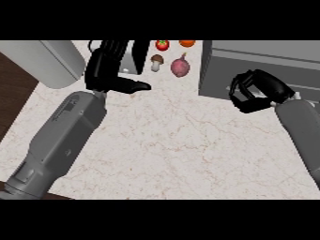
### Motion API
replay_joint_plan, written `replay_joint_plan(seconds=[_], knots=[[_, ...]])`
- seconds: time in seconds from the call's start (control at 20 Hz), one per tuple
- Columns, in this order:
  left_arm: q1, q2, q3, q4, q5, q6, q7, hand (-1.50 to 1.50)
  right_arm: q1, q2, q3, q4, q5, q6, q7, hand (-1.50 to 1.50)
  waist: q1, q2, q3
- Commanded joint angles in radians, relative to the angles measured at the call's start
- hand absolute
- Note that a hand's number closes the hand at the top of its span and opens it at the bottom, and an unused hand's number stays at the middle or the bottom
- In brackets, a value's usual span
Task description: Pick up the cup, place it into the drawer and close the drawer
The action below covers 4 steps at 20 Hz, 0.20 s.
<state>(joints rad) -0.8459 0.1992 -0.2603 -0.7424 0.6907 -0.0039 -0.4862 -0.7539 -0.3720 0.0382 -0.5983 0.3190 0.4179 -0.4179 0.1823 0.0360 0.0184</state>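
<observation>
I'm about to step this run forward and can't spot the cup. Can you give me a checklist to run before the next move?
1. Cup in sight: not ok. No cup shows on the marble counter.
2. Right hand: fingers curled in front of the grey drawer cabinet, nothing seen inside them. Cup held: cannot tell.
3. Drawer open or closed: cannot tell.
4. Left hand out of the way: ok, open, at the counter's back edge, left of centre.
5. Brown-capped mushroom and purple-red vegetable apart from both hands: ok.
</observation>
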Motion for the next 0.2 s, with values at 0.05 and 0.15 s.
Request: replay_joint_plan(seconds=[0.05,0.15], knots=[[0.015,0.01,0.004,-0.014,0.009,-0.023,0.0,-1.5,-0.176,-0.131,-0.09,0.021,0.002,-0.101,0.077,1.5,0.04,0.014,-0.016],[0.031,0.007,0.002,-0.019,0.007,-0.021,-0.007,-1.5,-0.165,-0.125,-0.096,0.014,-0.011,-0.095,0.077,1.5,0.047,0.013,-0.016]])
